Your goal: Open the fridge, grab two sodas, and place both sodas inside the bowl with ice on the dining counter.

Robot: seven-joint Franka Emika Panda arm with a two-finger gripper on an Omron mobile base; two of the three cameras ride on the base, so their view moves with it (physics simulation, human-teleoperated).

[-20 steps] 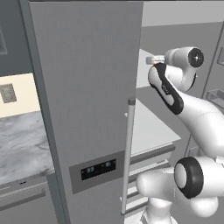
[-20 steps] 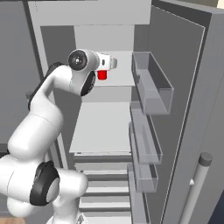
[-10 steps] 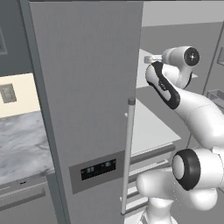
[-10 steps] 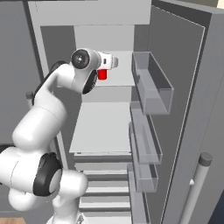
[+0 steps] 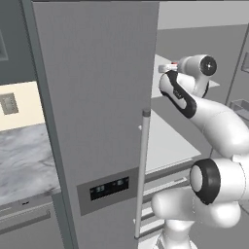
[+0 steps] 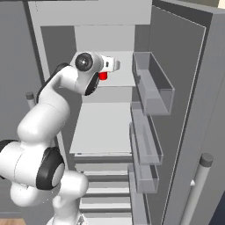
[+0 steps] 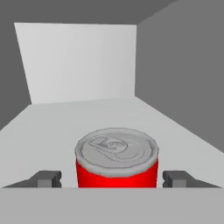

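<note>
Your arm reaches into the open fridge point(image 6: 184, 88), up to the top shelf point(image 6: 118, 79). In the right base view the hand sits in the upper middle of the frame, and a bit of the red can point(image 6: 103, 76) peeks out just under it.

In the hand view the red can point(image 7: 117, 164) stands upright on the pale shelf point(image 7: 57, 127), low in the middle of the frame. You can see its silver top with the pull tab. The gripper point(image 7: 113, 178) has one of its dark fingers point(image 7: 46, 178) at the lower left of the can and the other at the lower right. The can is between them. The fingers are spread wide, and there is a small gap on each side of the can, so they do not touch it. The bottom of the can is hidden by the grey body of the gripper.

In the left base view the shut left door point(image 5: 97, 112) of the fridge takes up most of the frame, with its long bar handle point(image 5: 142, 170) and a dark display panel point(image 5: 109, 187) low on it. Your arm bends past the door's edge at the right, and the hand point(image 5: 168, 68) points in toward the shelf.

In the right base view the right door stands open at the right side, with clear bins point(image 6: 151, 85) stacked down its inside.
</note>
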